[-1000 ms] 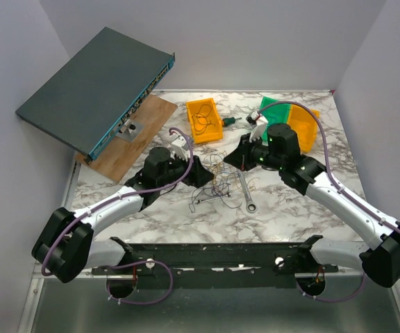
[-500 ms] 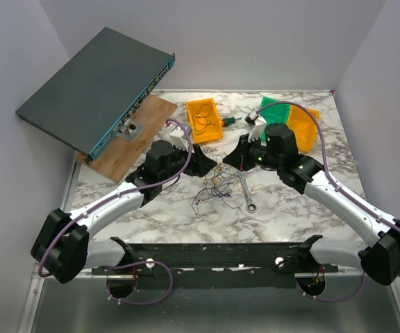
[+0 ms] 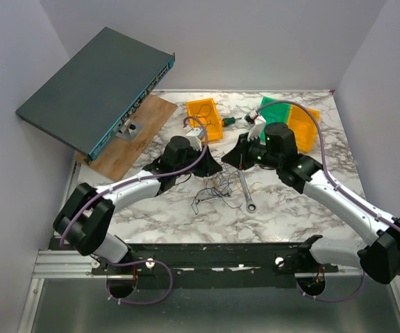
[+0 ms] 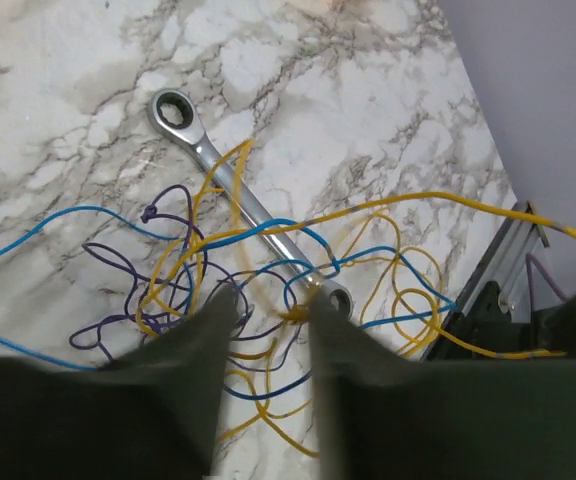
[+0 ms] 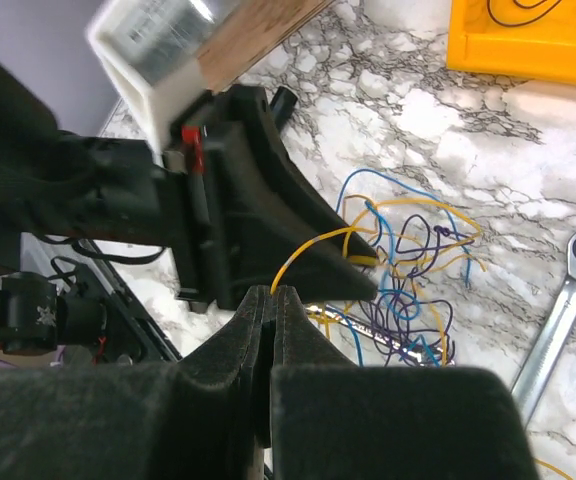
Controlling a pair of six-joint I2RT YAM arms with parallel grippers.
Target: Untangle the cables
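The cables [image 3: 217,187] are a small tangle of thin blue, yellow and purple wires on the marble table, partly lying over a silver wrench [image 3: 247,191]. My left gripper [image 3: 212,168] is well above the tangle's far edge. In the left wrist view it [image 4: 268,302] is open, with wires [image 4: 268,250] lying between and under its fingers. My right gripper [image 5: 272,292] is shut on a yellow wire that arcs from its tips across the left gripper [image 5: 358,275] to the tangle [image 5: 408,290]. In the top view it [image 3: 236,161] is just right of the left one.
A yellow bin [image 3: 204,119] holding a dark wire stands behind the grippers. Green [image 3: 278,111] and orange [image 3: 303,125] bins are at the back right. A network switch [image 3: 96,87] leans on a wooden board [image 3: 134,135] at the back left.
My left arm has swung right and forward, bringing its gripper over the tangle and close to the right gripper. The tangle has shifted slightly. The right arm has barely moved.
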